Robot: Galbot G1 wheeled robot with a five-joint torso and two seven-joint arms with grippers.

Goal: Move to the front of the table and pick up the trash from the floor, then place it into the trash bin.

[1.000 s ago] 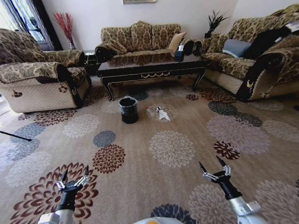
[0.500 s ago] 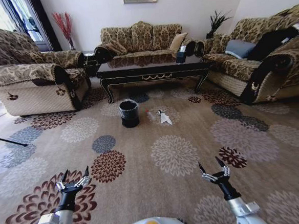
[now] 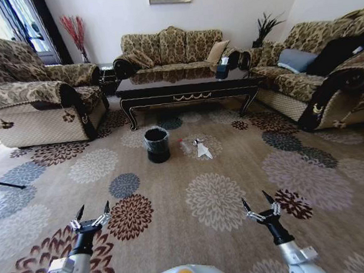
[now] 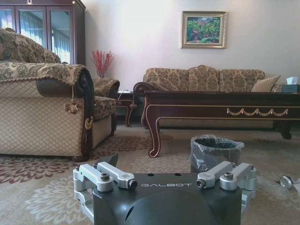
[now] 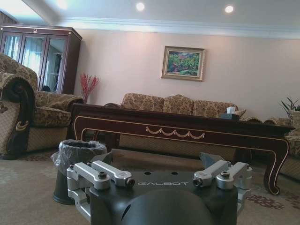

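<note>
The dark glossy table (image 3: 185, 90) stands ahead in the head view, between the sofas. On the patterned floor (image 3: 247, 169) in front of it sits the small black trash bin (image 3: 157, 144) with its clear liner. Just to the bin's right lies the trash: a crumpled white paper (image 3: 203, 150) and a thin clear bottle (image 3: 184, 146). My left gripper (image 3: 92, 213) and right gripper (image 3: 258, 204) hover well above the carpet, well short of the trash, both open and holding nothing. The left wrist view has the bin (image 4: 216, 150) before the table (image 4: 220, 104); the right wrist view has the bin (image 5: 77, 166) too.
An armchair (image 3: 36, 106) stands on the left and a sofa (image 3: 318, 80) on the right, with another sofa (image 3: 170, 50) behind the table. A tissue box (image 3: 221, 67) sits on the table. Open carpet lies between me and the bin.
The whole head view has shifted: table, bin and trash sit lower and larger, so the camera has come closer. Both arms keep the same open pose.
</note>
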